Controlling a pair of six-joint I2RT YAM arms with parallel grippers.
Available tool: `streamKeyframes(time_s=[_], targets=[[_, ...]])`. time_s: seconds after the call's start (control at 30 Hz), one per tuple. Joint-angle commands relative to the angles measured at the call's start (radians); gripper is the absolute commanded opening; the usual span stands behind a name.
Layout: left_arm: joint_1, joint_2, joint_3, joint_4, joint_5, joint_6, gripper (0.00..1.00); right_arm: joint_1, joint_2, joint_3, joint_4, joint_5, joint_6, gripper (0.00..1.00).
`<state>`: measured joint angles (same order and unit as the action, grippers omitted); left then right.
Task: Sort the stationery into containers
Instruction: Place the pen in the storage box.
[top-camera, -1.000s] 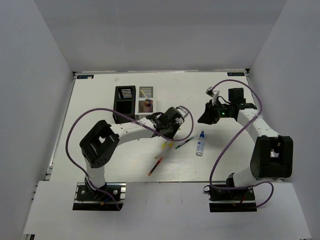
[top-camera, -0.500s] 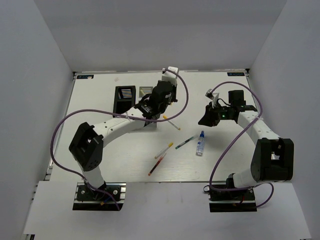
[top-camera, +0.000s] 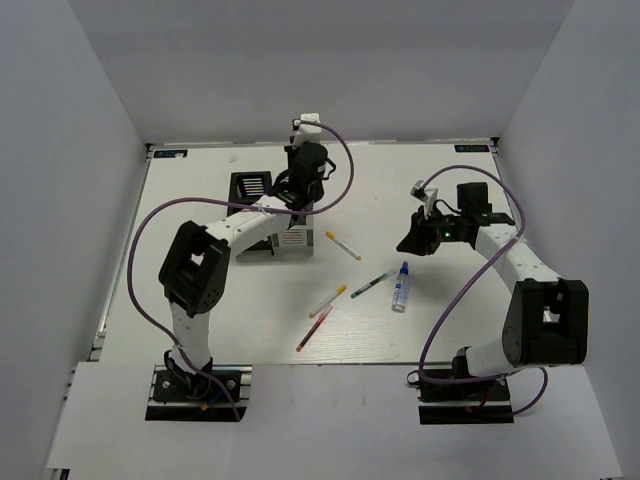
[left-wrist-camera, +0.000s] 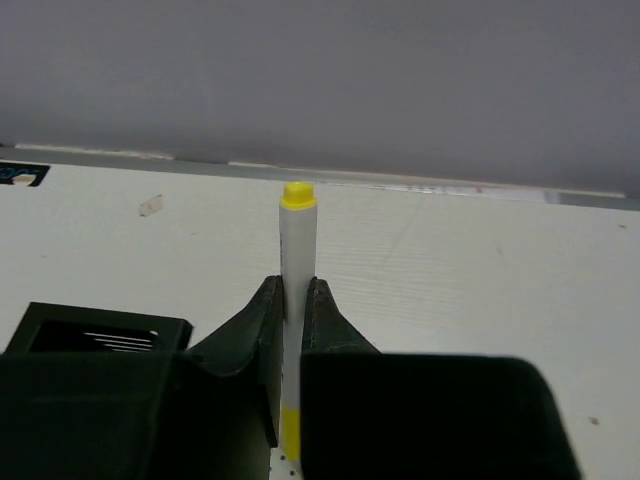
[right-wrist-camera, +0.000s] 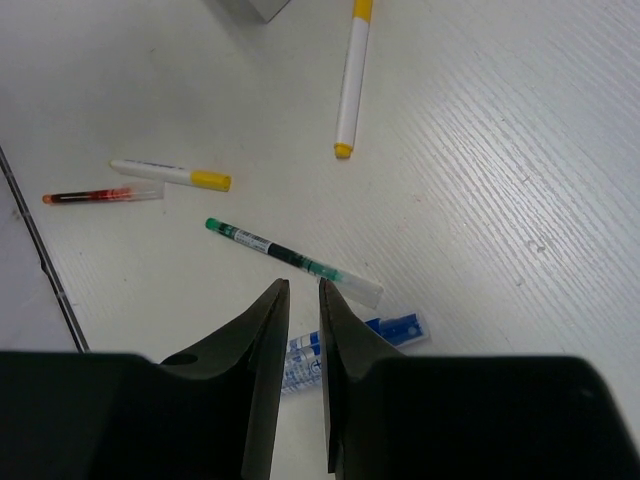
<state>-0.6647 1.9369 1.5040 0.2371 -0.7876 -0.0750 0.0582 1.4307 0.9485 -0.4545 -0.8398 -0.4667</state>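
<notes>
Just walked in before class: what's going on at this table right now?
The left gripper is shut on a yellow-capped marker, up by the black organiser and white organiser. The right gripper hovers empty, jaws slightly apart, above the green pen and blue-capped bottle. A red pen and two more markers lie loose on the table.

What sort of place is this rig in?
Likely a lab robot test cell: white table boxed by bare grey walls, left arm and right arm bolted at its near edge, loose pens and an organiser laid out.
</notes>
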Motion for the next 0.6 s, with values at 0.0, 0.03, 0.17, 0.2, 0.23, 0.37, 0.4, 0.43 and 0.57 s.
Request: streamKeyframes(time_s=[0.0, 0.03, 0.17, 0.2, 0.23, 0.37, 0.4, 0.43, 0.57], targets=[[0.03, -0.036, 0.019, 0.004, -0.061, -0.008, 0.0, -0.003, -0.03, -0.011, 0.005, -0.008, -0.023, 0.24], [0.045, -0.036, 0.019, 0.004, -0.061, -0.008, 0.0, -0.004, -0.032, -0.016, 0.004, -0.012, -0.026, 0.24], [0.065, -0.01, 0.03, -0.057, -0.05, -0.008, 0.0, -0.003, -0.021, -0.008, -0.001, -0.008, -0.027, 0.31], [0.074, -0.01, 0.03, -0.08, -0.05, -0.008, 0.0, -0.004, -0.016, -0.004, -0.001, -0.008, -0.032, 0.31], [0.074, -0.01, 0.03, -0.094, -0.023, -0.038, 0.01, -0.001, -0.015, 0.001, -0.006, -0.01, -0.033, 0.35], [0.094, -0.001, 0.005, -0.156, 0.039, -0.097, 0.22, 0.003, 0.013, 0.039, -0.024, -0.007, -0.049, 0.41], [0.094, -0.001, 0.005, -0.179, 0.063, -0.107, 0.25, 0.003, 0.014, 0.042, -0.026, -0.007, -0.049, 0.41], [0.094, -0.001, 0.005, -0.179, 0.073, -0.108, 0.33, 0.006, 0.017, 0.047, -0.026, -0.007, -0.047, 0.41], [0.094, 0.011, 0.027, -0.179, 0.091, -0.108, 0.45, 0.008, 0.027, 0.067, -0.024, -0.008, -0.049, 0.41]])
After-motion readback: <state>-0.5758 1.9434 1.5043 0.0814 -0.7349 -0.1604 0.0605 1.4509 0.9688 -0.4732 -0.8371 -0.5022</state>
